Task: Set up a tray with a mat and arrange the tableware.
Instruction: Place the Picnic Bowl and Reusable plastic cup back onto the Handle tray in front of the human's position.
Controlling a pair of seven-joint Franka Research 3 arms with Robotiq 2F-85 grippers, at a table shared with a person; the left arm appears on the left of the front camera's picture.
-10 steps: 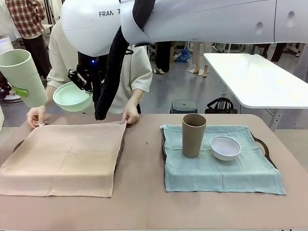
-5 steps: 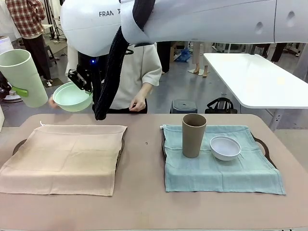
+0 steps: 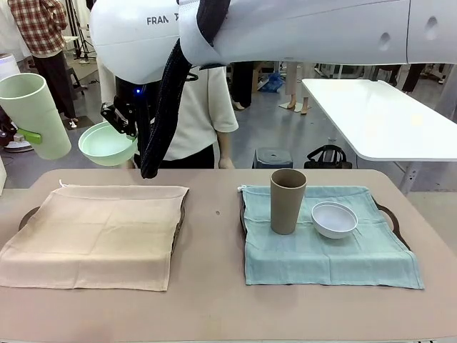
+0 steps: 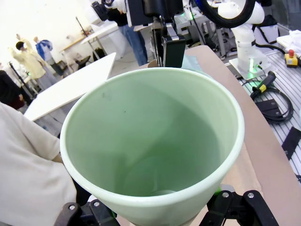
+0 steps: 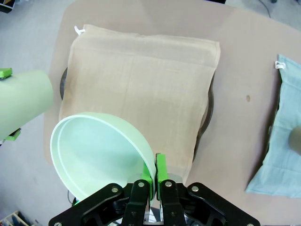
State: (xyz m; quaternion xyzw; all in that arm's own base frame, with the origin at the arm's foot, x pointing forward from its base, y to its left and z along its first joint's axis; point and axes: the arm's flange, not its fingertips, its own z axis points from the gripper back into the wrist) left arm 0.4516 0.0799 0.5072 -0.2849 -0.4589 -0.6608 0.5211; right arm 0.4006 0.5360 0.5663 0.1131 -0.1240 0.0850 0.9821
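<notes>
Worktop (image 3: 214, 300), pale brown, stretched across the front view. On its left side lay a beige mat (image 3: 96, 236) spread over a dark tray (image 3: 181, 218) whose rim peeked out at the mat's edges. On the right side lay a pale blue mat (image 3: 321, 257) over a second dark tray (image 3: 391, 218). A tan brown cup (image 3: 287, 201) stood upright on the blue mat, with a small white bowl (image 3: 334, 219) just beside it to the right.

A person in a pale top (image 3: 200, 114) stood at the far side, partly hidden behind the right arm (image 3: 285, 32), which crossed the upper part of the view.

The left gripper (image 3: 30, 135) held a pale mint green cup (image 3: 34, 114) in the air above the worktop's left edge, tilted, its jaws closed around the cup's wall; in the left wrist view the cup's open mouth faced the camera.

The right gripper (image 5: 153, 176) held a mint green bowl (image 3: 107, 144) in the air above the far edge of the beige mat, its jaws pinched tight on the bowl's rim, one green pad inside and one outside. The bowl hung tilted, near the mint cup but apart from it.
</notes>
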